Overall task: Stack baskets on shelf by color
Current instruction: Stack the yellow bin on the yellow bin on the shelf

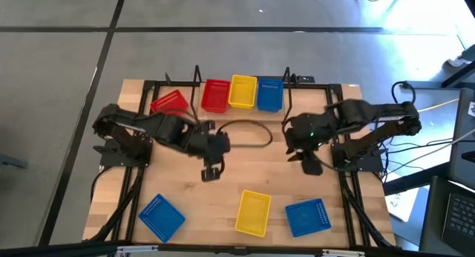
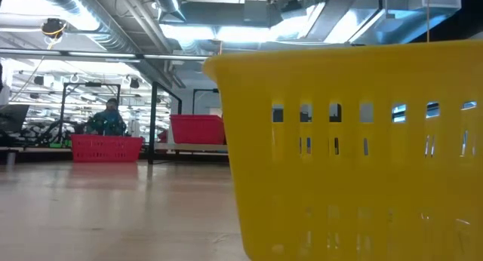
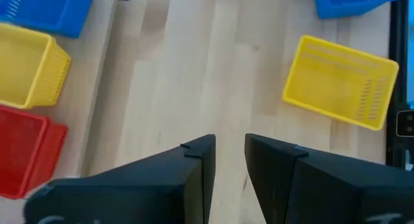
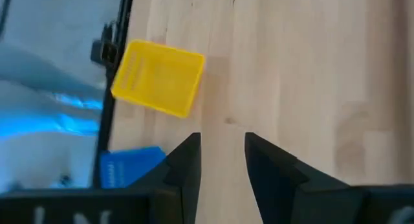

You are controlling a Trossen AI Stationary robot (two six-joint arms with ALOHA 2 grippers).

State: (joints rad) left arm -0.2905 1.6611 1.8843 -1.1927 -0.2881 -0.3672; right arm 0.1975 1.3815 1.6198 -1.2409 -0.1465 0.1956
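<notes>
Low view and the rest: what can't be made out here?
- Low view: the yellow basket up close hides both arms and most of the shelf.
- High view: how many baskets each pile on the shelf holds.
- Left wrist view: the red basket is cut off by the edge.

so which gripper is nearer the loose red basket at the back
Left. The left gripper sits just in front of the loose red basket; the right gripper is far across the table.

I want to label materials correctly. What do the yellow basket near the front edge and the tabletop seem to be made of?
The yellow basket looks like moulded plastic with a smooth, slightly glossy finish; its even slotted openings suggest this. The tabletop seems to be light wood, probably sealed, with visible plank strips and grain.
</notes>
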